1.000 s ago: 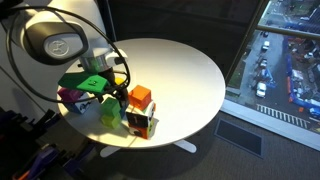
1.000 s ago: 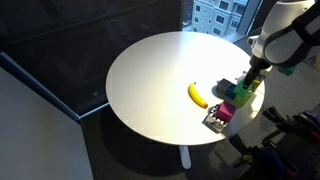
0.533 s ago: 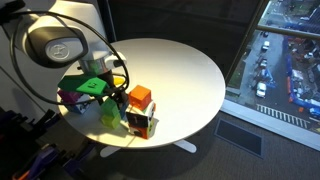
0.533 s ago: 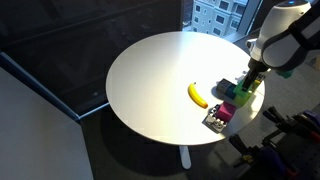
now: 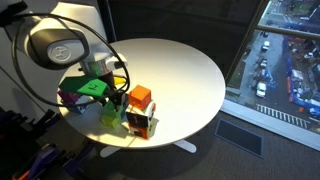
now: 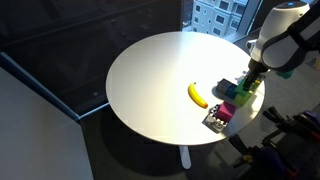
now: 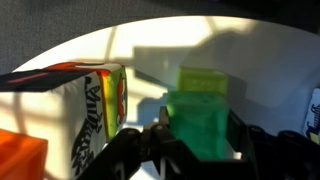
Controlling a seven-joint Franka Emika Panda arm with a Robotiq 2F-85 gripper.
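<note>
In the wrist view a translucent green block (image 7: 205, 112) stands on another block on the white round table (image 7: 150, 50), and my gripper (image 7: 201, 128) is shut on it, one dark finger pressed against each side. In both exterior views the gripper (image 5: 110, 101) (image 6: 246, 89) reaches down near the table's edge onto that green block (image 5: 108, 114) (image 6: 243, 98). A white carton with an orange top (image 7: 85, 100) (image 5: 140, 99) stands right beside the block, apart from the fingers.
A yellow banana (image 6: 198, 94) lies nearer the middle of the table (image 6: 150, 80). A printed box (image 6: 214, 120) with a magenta piece (image 6: 228, 112) sits by the table edge, and a purple object (image 5: 68, 97) lies behind the arm. Cables hang from the wrist.
The jaws have closed onto the green block. The arm and the other objects have hardly shifted.
</note>
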